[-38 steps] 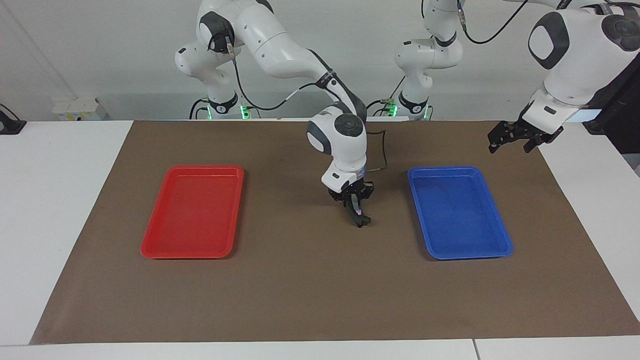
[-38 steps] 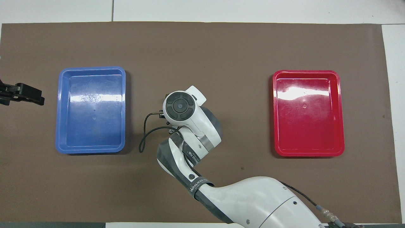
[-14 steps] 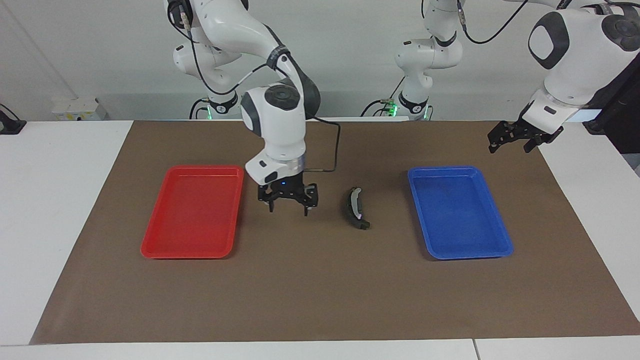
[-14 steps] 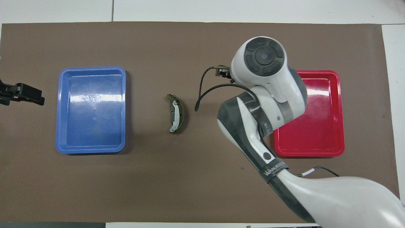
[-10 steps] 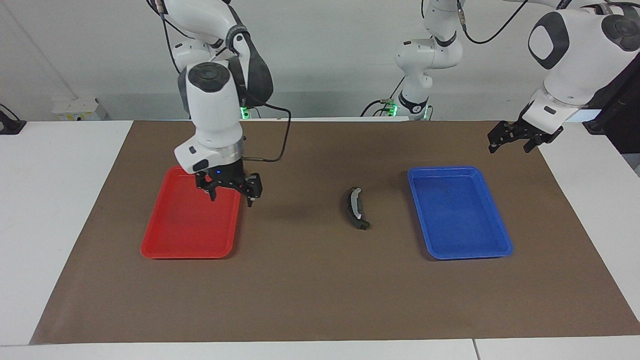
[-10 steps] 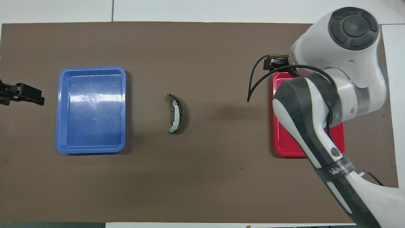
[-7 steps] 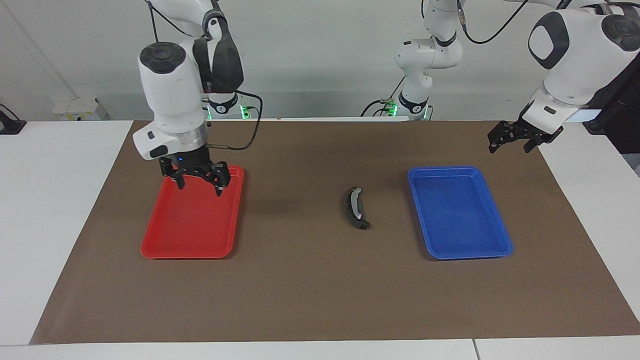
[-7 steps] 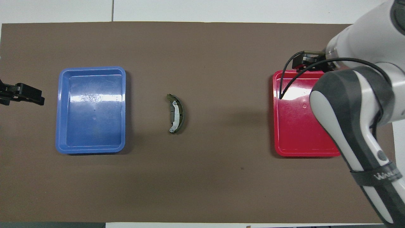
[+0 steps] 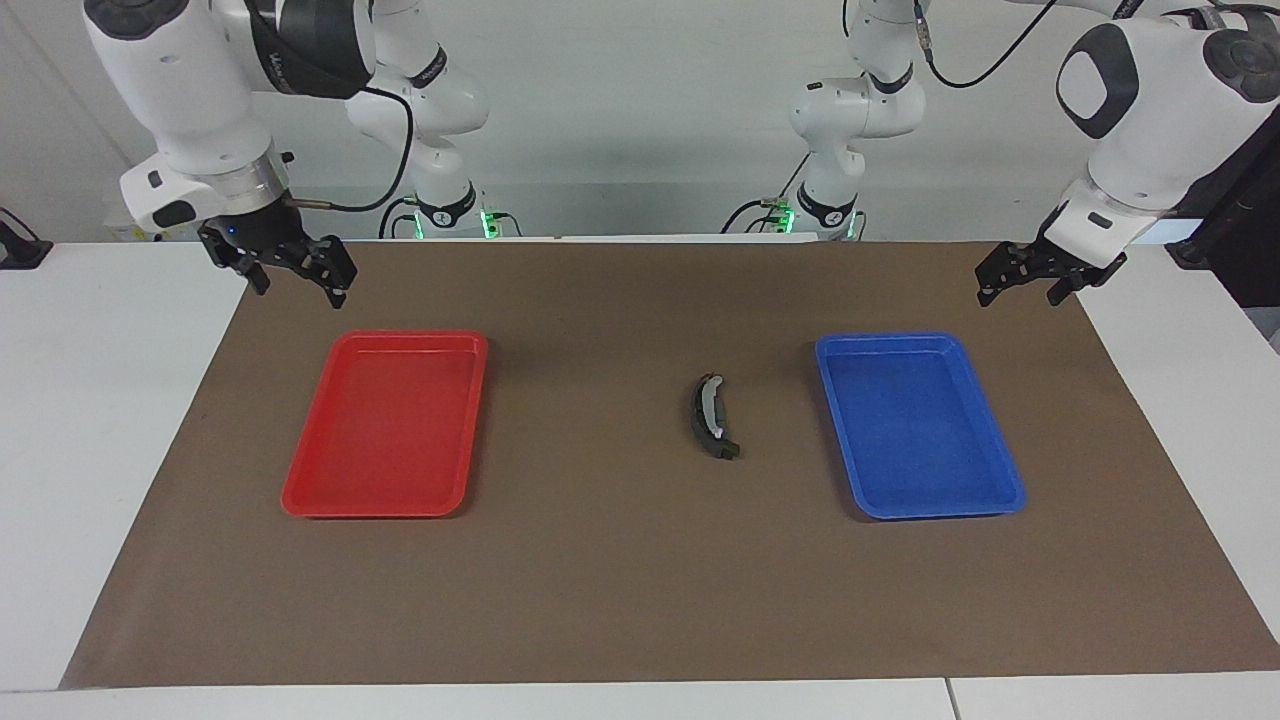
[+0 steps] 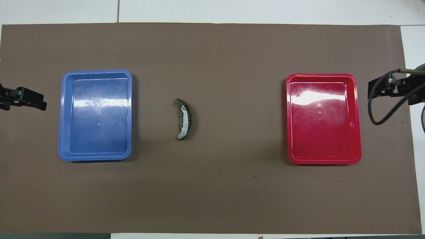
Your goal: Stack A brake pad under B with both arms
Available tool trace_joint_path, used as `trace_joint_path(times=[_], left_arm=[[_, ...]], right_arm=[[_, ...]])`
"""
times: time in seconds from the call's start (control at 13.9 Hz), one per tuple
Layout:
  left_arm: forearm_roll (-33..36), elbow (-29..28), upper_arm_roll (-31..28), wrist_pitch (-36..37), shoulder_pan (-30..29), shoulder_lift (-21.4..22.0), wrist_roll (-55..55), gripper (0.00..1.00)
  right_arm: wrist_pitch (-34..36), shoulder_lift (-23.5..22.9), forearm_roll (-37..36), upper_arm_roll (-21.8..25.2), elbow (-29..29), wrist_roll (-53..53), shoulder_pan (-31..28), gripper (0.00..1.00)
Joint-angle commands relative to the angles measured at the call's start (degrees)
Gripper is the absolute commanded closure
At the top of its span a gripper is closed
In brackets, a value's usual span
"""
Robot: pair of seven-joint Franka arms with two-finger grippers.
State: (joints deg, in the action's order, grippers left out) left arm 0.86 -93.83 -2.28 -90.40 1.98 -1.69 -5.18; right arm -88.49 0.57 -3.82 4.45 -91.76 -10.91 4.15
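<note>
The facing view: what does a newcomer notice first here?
A red tray and a blue tray lie on the brown mat, one toward each arm's end. Between them, nearer the blue tray, lies brake shoe B. Both pincers, right and left, hang open over the mat's side edges.

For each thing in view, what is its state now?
Brake shoe: lying on the mat between the trays, not held.
Red tray: empty.
Blue tray: empty.
Left gripper: open, holding nothing, over the mat's edge.
Right gripper: open, holding nothing, over the mat's edge.
</note>
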Motion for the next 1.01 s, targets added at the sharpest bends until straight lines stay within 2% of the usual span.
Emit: trace_joint_path(times=[0.0, 0.29, 0.58, 0.94], left_arm=[[0.55, 0.32, -0.09, 0.57, 0.04, -0.06, -0.27, 0.00], [0.55, 0.32, -0.18, 0.57, 0.04, -0.06, -0.27, 0.00], [0.55, 0.32, -0.18, 0.57, 0.04, -0.06, -0.27, 0.00], [0.55, 0.32, -0.18, 0.57, 0.04, -0.06, -0.27, 0.00]], right_arm=[[2.78, 1.71, 1.45, -1.19, -0.53, 1.33, -0.72, 0.01], [2.44, 2.33, 1.45, -1.46, -1.32, 1.33, -2.38, 0.01], [3.40, 1.45, 3.21, -1.99, 1.14, 1.42, -4.32, 0.01], [3.32, 1.63, 3.21, -2.08, 0.97, 1.41, -3.80, 0.01]])
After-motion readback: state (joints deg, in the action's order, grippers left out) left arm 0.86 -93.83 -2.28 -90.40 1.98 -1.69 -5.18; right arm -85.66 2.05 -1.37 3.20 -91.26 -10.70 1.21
